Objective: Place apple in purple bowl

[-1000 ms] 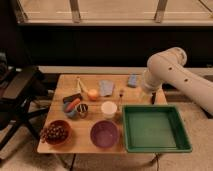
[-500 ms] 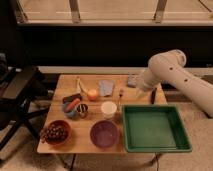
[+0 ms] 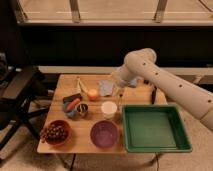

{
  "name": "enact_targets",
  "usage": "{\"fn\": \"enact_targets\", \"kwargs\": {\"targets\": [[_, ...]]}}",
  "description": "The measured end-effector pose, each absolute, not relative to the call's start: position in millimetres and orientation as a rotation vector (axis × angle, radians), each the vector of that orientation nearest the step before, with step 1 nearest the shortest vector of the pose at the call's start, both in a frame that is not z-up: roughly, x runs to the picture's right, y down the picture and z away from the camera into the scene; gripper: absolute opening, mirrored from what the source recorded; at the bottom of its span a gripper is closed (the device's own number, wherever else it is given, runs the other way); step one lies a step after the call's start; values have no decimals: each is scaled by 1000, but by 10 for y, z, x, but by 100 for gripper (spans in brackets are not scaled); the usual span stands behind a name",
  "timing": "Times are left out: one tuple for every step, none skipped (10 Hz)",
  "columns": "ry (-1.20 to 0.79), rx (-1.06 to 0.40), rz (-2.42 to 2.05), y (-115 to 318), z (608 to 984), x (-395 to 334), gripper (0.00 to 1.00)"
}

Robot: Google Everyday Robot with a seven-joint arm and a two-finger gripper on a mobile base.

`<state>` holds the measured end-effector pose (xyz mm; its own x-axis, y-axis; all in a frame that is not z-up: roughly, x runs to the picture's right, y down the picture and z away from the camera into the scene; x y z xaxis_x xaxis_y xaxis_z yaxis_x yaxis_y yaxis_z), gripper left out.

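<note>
The apple (image 3: pixel 93 94) is a small orange-yellow fruit at the back middle of the wooden table (image 3: pixel 60 120). The purple bowl (image 3: pixel 104 134) sits empty at the front edge, in front of the white cup (image 3: pixel 109 109). My gripper (image 3: pixel 120 93) hangs from the white arm over the back middle of the table. It is to the right of the apple and just behind the white cup. It holds nothing that I can see.
A green tray (image 3: pixel 156 146) fills the table's right side. A reddish-brown bowl with dark grapes (image 3: pixel 55 132) is at the front left. An orange-red carrot-like item (image 3: pixel 73 104) and a metal can (image 3: pixel 82 109) lie left of the cup. A bluish packet (image 3: pixel 105 87) is at the back. A black chair (image 3: pixel 20 92) stands at the left.
The arm has swung left, and the gripper has moved from the table's right back area toward the middle, closer to the apple and the cup. Nothing on the table has moved.
</note>
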<state>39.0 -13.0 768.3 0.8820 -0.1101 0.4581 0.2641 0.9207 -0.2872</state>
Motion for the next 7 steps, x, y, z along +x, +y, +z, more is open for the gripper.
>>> {"fn": "enact_targets", "kwargs": {"targets": [[-465,-352,-221,-132,7688,276,65],[-462,-351,-221,-135,7689,293,65],[-461,-351,-219,-132,7690,303,65],[-462,-351,-220,-134,7688,293,65],[-465,-349,-224,-136,7695,277,65],[-477,-335,-245,-160,7750,251,65],[-487,-326,-264,-198,7819,191,65]]}}
